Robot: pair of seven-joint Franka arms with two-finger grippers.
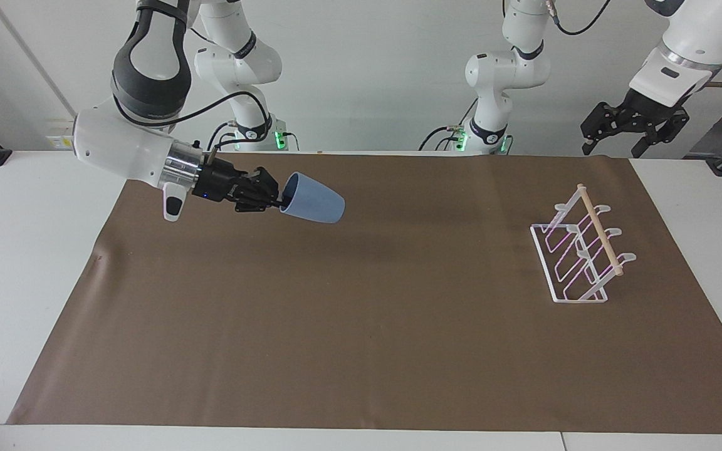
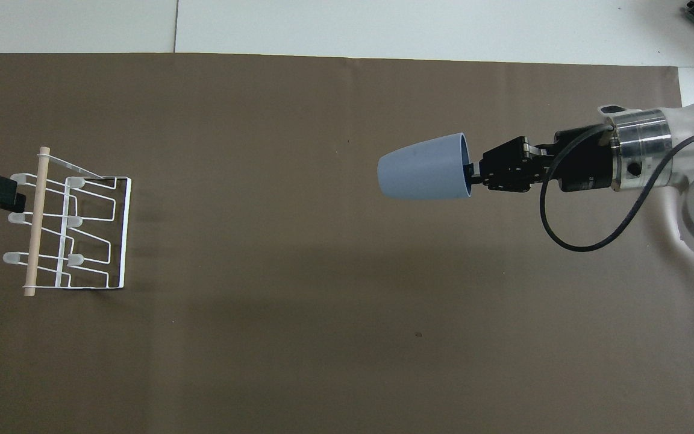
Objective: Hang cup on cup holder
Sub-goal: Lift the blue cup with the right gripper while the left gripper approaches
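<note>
The light-blue cup [image 1: 313,198] [image 2: 424,168] hangs in the air on its side, its base pointing toward the left arm's end of the table. My right gripper [image 1: 279,202] [image 2: 470,178] is shut on its rim, high over the brown mat. The cup holder [image 1: 580,250] [image 2: 70,229], a clear slanted rack with pink-tinged prongs and a wooden dowel on top, stands on the mat at the left arm's end. My left gripper [image 1: 634,128] waits open in the air above that end's edge, clear of the rack.
A brown mat [image 1: 361,351] covers most of the white table [image 1: 16,250]. Nothing else lies on it between the cup and the cup holder.
</note>
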